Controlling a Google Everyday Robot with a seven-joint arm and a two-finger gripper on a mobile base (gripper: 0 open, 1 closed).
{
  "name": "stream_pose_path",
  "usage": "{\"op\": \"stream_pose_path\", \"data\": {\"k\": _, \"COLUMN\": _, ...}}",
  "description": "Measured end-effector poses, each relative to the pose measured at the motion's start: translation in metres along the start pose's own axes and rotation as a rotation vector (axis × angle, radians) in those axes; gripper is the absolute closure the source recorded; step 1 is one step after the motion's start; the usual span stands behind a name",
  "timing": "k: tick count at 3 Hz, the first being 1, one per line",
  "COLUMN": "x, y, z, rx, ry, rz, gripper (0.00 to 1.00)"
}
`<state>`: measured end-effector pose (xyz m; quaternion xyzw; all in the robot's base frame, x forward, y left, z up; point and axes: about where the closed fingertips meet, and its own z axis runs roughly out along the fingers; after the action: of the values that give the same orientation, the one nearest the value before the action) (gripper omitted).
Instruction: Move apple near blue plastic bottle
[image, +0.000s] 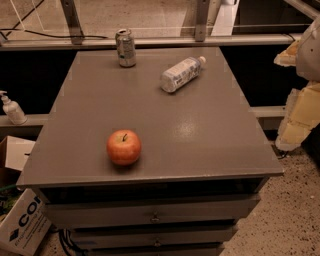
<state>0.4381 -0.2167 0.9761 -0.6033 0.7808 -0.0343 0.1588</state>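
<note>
A round red-orange apple (123, 147) with a short dark stem sits on the grey cabinet top (210, 130), near the front left. The blue plastic bottle (181, 74), clear with a pale blue-and-white label and white cap, lies on its side at the back, right of centre. My gripper (299, 117) shows as pale yellow-white parts at the right edge of the view, beyond the cabinet's right side, well away from both the apple and the bottle. It holds nothing that I can see.
A silver drink can (125, 47) stands upright at the back left of the top. A small white pump bottle (12, 108) stands on a ledge to the left. Cardboard boxes (20, 220) lie on the floor at the lower left. Drawers (155, 216) run below the front edge.
</note>
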Motion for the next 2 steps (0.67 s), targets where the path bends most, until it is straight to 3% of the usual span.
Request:
{"op": "stream_pose_path", "data": {"k": 1, "x": 0.000, "y": 0.000, "z": 0.000, "rx": 0.000, "ry": 0.000, "rz": 0.000, "gripper": 0.00}}
{"op": "stream_pose_path", "data": {"k": 2, "x": -0.011, "y": 0.013, "z": 0.015, "rx": -0.018, "ry": -0.060, "rz": 0.025, "gripper": 0.00}}
